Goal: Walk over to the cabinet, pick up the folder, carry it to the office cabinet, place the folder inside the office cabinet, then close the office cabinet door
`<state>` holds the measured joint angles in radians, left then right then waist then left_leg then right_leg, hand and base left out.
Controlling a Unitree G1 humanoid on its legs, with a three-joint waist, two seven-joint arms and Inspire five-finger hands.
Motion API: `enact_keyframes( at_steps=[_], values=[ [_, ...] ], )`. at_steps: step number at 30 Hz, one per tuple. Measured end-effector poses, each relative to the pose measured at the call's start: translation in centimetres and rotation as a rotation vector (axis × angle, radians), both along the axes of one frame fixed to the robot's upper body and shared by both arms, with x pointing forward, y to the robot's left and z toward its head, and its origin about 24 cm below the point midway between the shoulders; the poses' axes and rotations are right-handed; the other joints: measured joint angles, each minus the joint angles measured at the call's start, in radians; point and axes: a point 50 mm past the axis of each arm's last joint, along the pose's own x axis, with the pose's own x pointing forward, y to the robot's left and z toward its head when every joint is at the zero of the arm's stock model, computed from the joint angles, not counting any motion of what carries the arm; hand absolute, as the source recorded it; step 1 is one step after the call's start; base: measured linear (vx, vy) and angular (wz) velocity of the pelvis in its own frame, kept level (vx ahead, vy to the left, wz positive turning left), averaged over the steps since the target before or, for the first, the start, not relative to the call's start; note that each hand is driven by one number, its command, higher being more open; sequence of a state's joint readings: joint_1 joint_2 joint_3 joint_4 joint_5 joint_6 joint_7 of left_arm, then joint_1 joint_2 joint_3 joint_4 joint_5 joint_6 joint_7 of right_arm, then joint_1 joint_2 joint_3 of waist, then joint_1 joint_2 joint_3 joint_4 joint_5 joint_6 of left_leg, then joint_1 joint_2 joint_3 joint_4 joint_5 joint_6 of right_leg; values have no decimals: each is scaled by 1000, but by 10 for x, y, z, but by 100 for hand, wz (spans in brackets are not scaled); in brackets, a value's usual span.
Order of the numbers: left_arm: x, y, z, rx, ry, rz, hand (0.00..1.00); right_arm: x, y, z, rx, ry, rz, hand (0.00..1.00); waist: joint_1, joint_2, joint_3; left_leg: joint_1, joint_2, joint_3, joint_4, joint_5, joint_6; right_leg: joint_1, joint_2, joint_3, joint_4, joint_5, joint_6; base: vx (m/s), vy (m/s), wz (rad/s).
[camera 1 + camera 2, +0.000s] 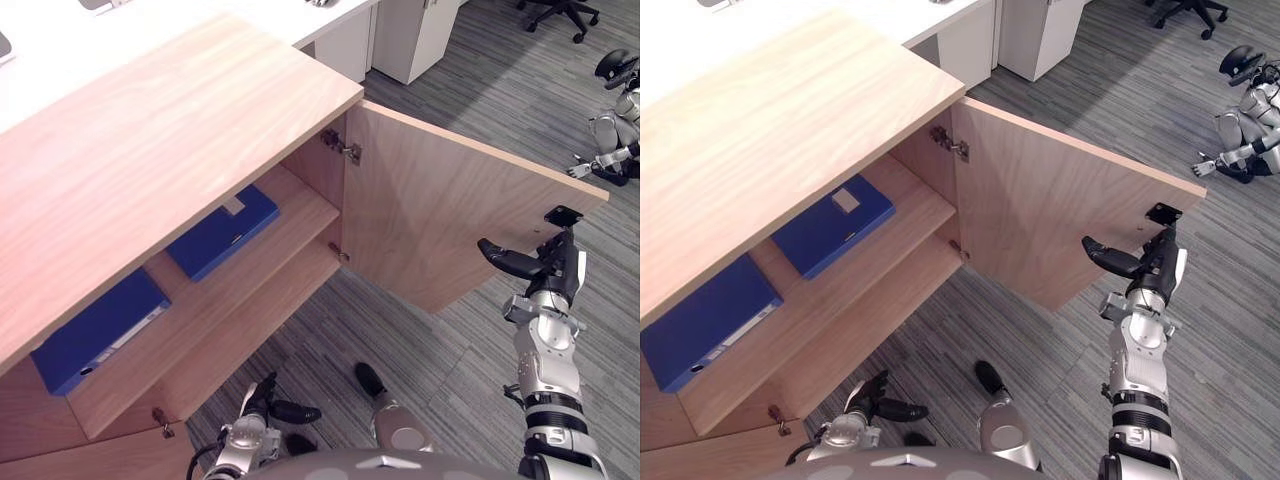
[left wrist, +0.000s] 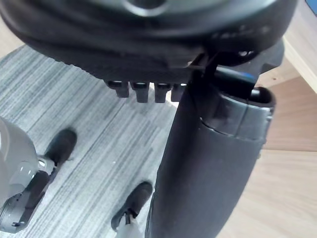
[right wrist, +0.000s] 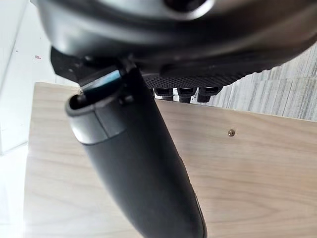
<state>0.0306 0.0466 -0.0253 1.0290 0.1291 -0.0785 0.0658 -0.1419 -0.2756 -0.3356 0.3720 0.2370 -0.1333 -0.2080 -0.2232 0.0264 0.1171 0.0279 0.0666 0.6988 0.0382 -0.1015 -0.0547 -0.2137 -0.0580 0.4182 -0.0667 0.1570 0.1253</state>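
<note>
Nearest, low in the head views: left robot hand [image 1: 268, 402], high above the striped grey carpet [image 1: 420, 340], thumb and fingers spread loosely, holding nothing. Further up on the robot's right: right robot hand [image 1: 548, 262], raised just beside the free edge of the open door [image 1: 440, 210], thumb spread wide, fingers straight, empty; contact with the door not determinable. Left of the door: office cabinet [image 1: 150, 130] of light wood, hinges [image 1: 342, 147] exposed. On the upper shelf [image 1: 303, 205] inside: blue folder [image 1: 222, 230] lying flat near the hinge side; second blue folder [image 1: 95, 330] flat toward the robot's left, apart from the first. Beyond the cabinet: white desk [image 1: 70, 50] and office chair [image 1: 560, 12].
</note>
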Motion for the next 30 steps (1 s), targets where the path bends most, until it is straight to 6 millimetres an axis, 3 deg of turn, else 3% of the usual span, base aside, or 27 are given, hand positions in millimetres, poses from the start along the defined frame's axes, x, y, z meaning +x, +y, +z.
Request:
enact_keyframes(
  at_steps=[9,23,30],
  values=[
    [1,0,0,1,-1,-2,100,-6,15,0,31,-39,22,100,2,-1,3,1,7,-2,1,3,2,8,6,3,-25,19,-7,20,-11,-2],
    [13,-11,4,8,-34,-55,100,-87,78,-13,110,-18,194,100,-6,-21,15,13,32,-9,27,-10,-8,24,25,21,-8,29,-7,20,-24,-4],
    [4,-18,1,0,-11,-95,100,-122,104,-22,185,60,257,100,-6,-54,8,36,35,-33,27,-9,-7,48,27,6,11,15,-12,25,-6,4]
  ],
)
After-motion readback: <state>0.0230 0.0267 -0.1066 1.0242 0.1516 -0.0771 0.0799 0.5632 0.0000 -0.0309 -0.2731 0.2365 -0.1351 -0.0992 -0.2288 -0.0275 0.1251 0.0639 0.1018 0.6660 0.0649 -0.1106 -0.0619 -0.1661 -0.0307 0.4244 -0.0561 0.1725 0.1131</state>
